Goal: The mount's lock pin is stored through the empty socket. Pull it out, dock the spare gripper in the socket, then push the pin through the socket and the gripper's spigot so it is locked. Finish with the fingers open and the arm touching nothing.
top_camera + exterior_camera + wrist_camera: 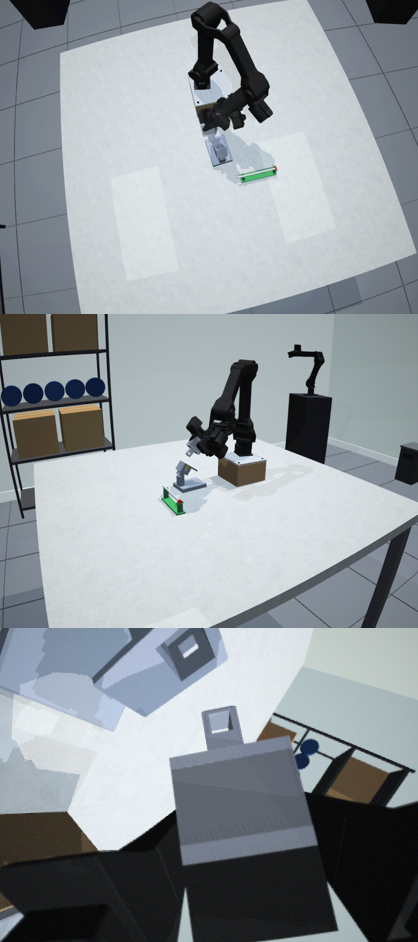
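My gripper [199, 445] [232, 801] is shut on the spare gripper [209, 131] [193, 444] [237, 788], a grey block with a dark rear part. Its spigot [211, 138] [189, 452] [224, 740], with a square cross-hole, points down and outward. In the exterior view it hangs above and apart from the mount [221, 152] [183, 467] [160, 685]. The mount has a tilted socket on a post and no pin in it. The white lock pin [257, 172] [171, 494], with a red head [275, 168] [179, 501], rests on the uprights of the green rack [258, 176] [172, 506].
The arm's base stands on a brown box [251, 472] behind the mount. The mount's base plate [229, 158] [197, 483] lies between that box and the rack. Off the table are a shelf unit [63, 450] and a second arm [314, 373] on a black pedestal [307, 428].
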